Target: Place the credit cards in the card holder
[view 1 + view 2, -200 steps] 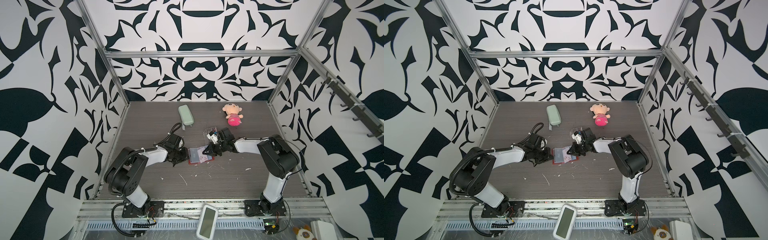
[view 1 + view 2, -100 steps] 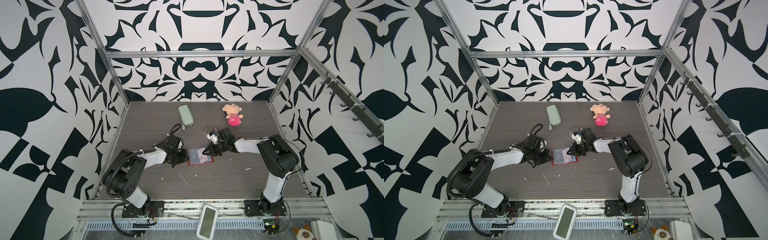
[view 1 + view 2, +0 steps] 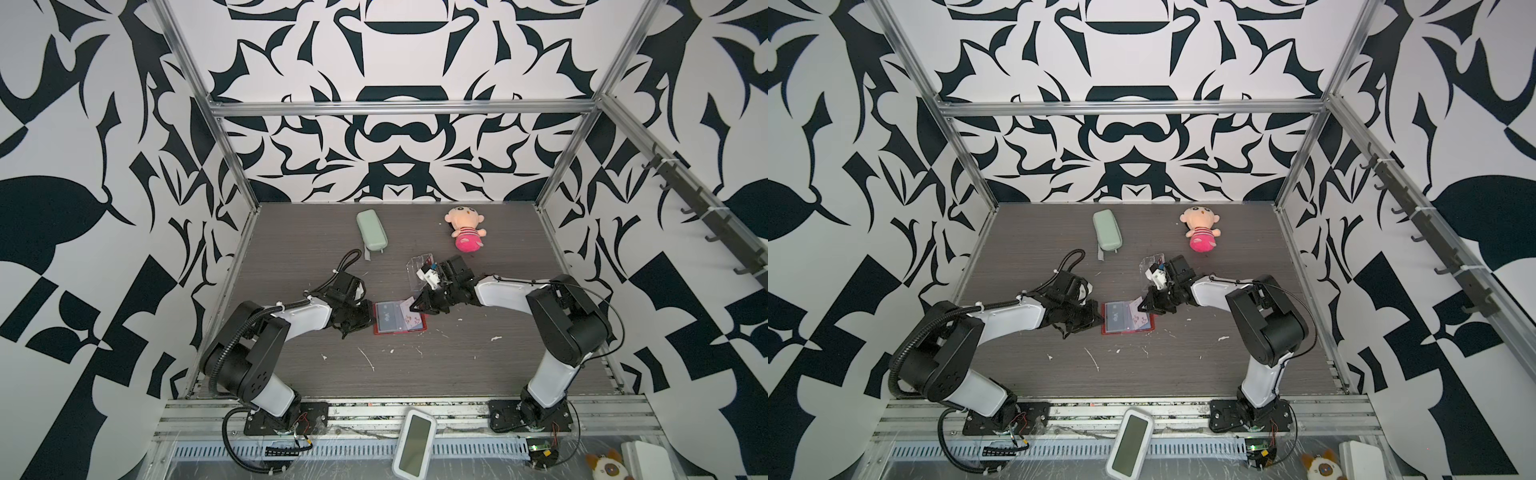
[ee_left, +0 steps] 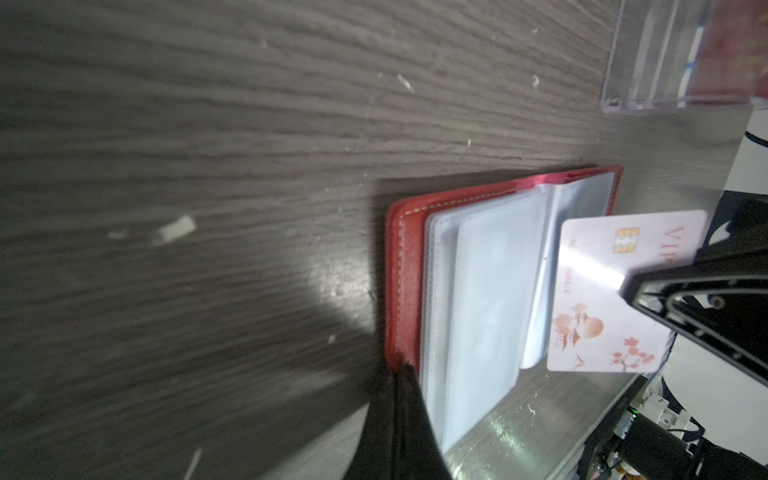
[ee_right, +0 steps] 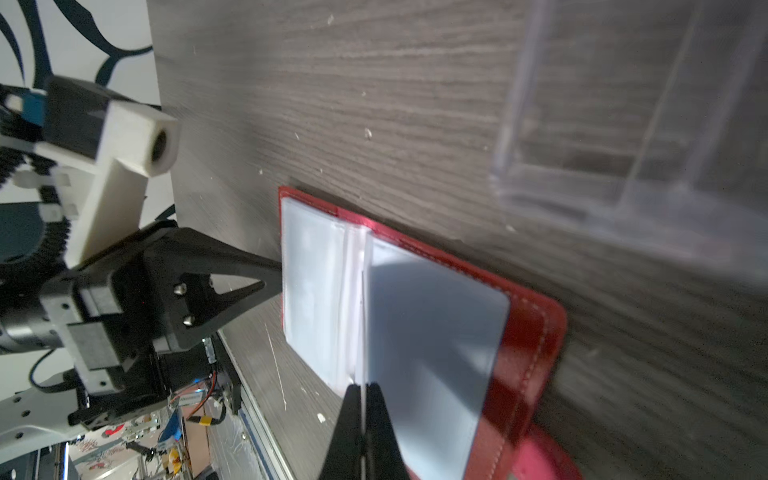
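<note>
The red card holder lies open on the dark table, its clear sleeves facing up. A blue card marked VIP sits in its left sleeve. My left gripper is shut on the holder's red cover edge. It reaches in from the left in both top views. My right gripper is shut on one edge of a white credit card with a chip and red VIP lettering. It holds that card tilted over the holder's right page, the card's far edge at the sleeves' fold.
A clear acrylic box stands just behind the holder, close to the right wrist. Further back lie a pale green case and a pink doll. White scraps dot the table in front. A white device rests on the front rail.
The left arm's elbow has shifted slightly left. Both grippers keep their holds, and the holder and white card stay about where they were.
</note>
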Controlling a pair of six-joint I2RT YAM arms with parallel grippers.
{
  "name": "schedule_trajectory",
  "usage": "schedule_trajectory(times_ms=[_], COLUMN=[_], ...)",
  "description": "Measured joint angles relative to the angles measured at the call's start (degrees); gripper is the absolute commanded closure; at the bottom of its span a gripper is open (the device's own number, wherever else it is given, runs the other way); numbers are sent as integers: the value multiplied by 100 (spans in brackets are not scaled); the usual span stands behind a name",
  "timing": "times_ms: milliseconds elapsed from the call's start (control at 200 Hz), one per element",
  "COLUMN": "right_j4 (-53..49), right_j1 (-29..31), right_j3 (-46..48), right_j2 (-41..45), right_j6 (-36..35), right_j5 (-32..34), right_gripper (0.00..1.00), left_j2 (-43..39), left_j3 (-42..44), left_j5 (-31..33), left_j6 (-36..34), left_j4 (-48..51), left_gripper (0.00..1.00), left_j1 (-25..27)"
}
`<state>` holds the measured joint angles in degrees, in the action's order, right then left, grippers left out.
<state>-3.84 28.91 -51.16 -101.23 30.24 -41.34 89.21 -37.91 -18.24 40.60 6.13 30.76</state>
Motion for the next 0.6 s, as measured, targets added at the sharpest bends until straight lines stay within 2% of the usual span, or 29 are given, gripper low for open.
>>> schedule_trajectory(times_ms=[600], right_j4=[-328], right_j1=[149], right_j3=[-210], right_j2=[-210], right_j6=[-240], right_j5=[-306], right_gripper=[100], left_j2=[0], left_j3=[0], left_j5=[-109], left_j6=[-107], left_j4=[55], left_gripper=[100], left_j1=[0])
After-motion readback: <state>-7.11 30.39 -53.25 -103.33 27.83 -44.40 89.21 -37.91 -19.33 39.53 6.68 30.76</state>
